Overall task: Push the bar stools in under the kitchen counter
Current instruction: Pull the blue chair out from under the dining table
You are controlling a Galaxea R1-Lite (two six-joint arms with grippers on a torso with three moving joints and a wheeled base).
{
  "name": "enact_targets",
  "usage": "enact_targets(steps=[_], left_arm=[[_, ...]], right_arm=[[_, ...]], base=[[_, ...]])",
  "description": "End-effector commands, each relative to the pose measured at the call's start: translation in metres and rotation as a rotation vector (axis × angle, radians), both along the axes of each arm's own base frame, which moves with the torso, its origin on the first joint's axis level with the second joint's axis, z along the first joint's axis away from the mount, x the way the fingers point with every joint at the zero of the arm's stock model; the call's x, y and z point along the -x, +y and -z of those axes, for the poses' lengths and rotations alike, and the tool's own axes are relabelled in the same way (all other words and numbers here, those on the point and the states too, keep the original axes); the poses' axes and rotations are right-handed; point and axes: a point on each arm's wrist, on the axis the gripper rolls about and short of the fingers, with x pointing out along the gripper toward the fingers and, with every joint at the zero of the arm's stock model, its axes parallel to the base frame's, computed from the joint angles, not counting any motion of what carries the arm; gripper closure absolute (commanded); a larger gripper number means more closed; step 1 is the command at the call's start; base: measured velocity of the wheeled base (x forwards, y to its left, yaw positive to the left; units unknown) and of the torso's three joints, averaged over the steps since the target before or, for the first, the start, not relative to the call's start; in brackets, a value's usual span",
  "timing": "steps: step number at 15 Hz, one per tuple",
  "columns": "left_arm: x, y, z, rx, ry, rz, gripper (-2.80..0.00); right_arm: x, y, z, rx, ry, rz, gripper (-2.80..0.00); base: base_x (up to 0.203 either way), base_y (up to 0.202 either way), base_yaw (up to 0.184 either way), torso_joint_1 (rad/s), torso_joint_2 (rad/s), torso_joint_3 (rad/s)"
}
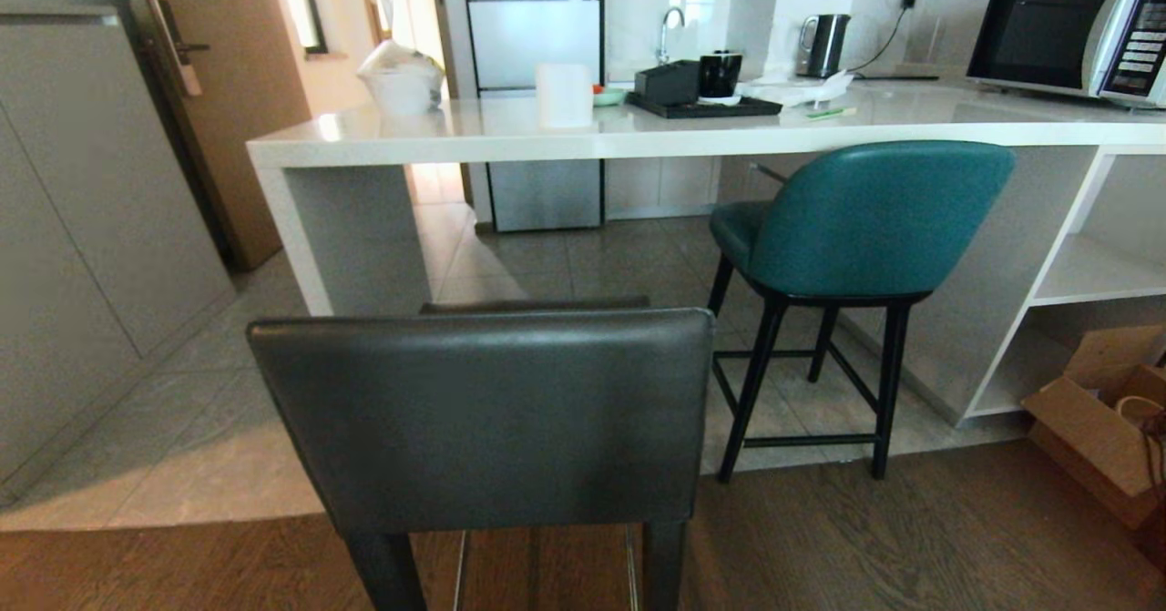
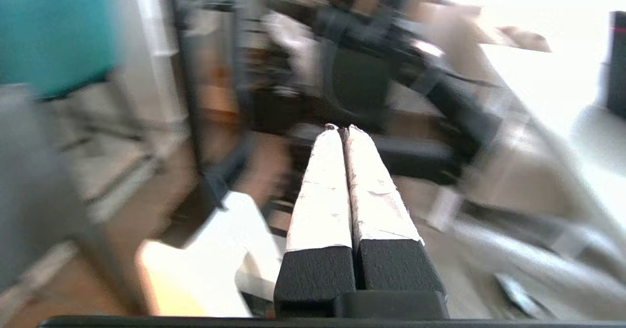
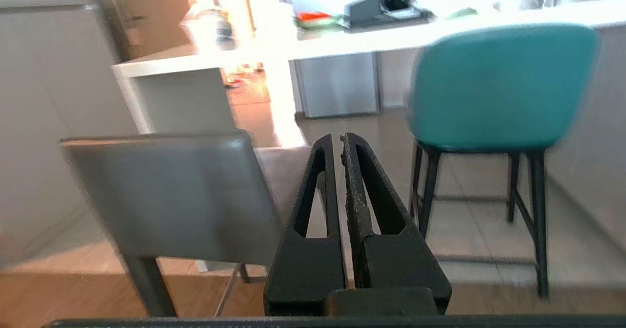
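Note:
The grey bar stool [image 1: 483, 415] with a square leather back stands close in front of me, out from the kitchen counter [image 1: 638, 133]. The teal bar stool [image 1: 865, 219] stands farther right, its seat partly under the white counter top. Neither arm shows in the head view. My right gripper [image 3: 341, 136] is shut and empty, held in the air on my side of the stools, with the grey stool's back [image 3: 171, 196] ahead to the left and the teal stool [image 3: 499, 83] ahead to the right. My left gripper [image 2: 341, 128] is shut with nothing in it; a patch of the teal stool [image 2: 54, 30] shows in its blurred view.
On the counter stand a microwave [image 1: 1075, 33], a kettle [image 1: 824, 45], a black tray [image 1: 706, 106] and a white container [image 1: 401, 78]. White open shelves [image 1: 1093, 274] close the counter's right end, with a cardboard box [image 1: 1102, 420] on the floor. Grey cabinets [image 1: 82, 229] line the left.

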Motion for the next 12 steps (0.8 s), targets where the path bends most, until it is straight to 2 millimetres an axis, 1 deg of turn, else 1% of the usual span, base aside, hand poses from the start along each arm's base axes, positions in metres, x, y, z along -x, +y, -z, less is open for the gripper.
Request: enact_targets(steps=[1,2,3,4,6,8,9,11,12], left_arm=[[0.01,0.011,-0.005,-0.008,-0.001,0.073,0.0],[0.009,0.01,-0.005,0.005,0.018,0.064,0.0],[0.009,0.008,-0.005,0.015,0.021,0.053,0.0],[0.009,0.009,-0.005,0.018,0.02,0.054,0.0],[0.009,0.009,-0.005,0.017,0.02,0.054,0.0],[0.007,0.009,-0.004,0.018,0.029,0.053,0.0],[0.006,0.009,-0.004,0.02,0.032,0.052,0.0],[0.005,0.002,-0.005,0.024,0.03,0.014,0.0],[0.004,0.002,-0.006,0.029,0.03,0.012,0.0]], right_arm=[[0.008,-0.002,-0.011,0.011,-0.023,-0.028,0.0],[0.013,-0.003,-0.018,0.012,-0.015,-0.031,0.0],[0.017,-0.003,-0.017,0.011,0.013,-0.029,0.0],[0.022,-0.003,-0.014,0.014,0.005,-0.027,0.0],[0.021,-0.003,-0.006,-0.001,0.053,0.025,0.0],[0.014,-0.005,0.0,-0.017,0.09,0.074,0.0],[0.014,-0.006,0.0,-0.017,0.09,0.085,0.0],[0.016,-0.005,-0.003,0.027,0.066,0.099,0.0],[0.02,-0.005,-0.006,0.038,0.046,0.114,0.0]], base=[[0.0,0.0,0.0,0.0,0.0,0.0],[0.0,0.0,0.0,0.0,0.0,0.0],[0.0,0.0,0.0,0.0,0.0,0.0],[0.0,0.0,0.0,0.0,0.0,0.0],[0.0,0.0,0.0,0.0,0.0,0.0],[0.0,0.0,0.0,0.0,0.0,0.0],[0.0,0.0,0.0,0.0,0.0,0.0],[0.0,0.0,0.0,0.0,0.0,0.0],[0.0,0.0,0.0,0.0,0.0,0.0]])
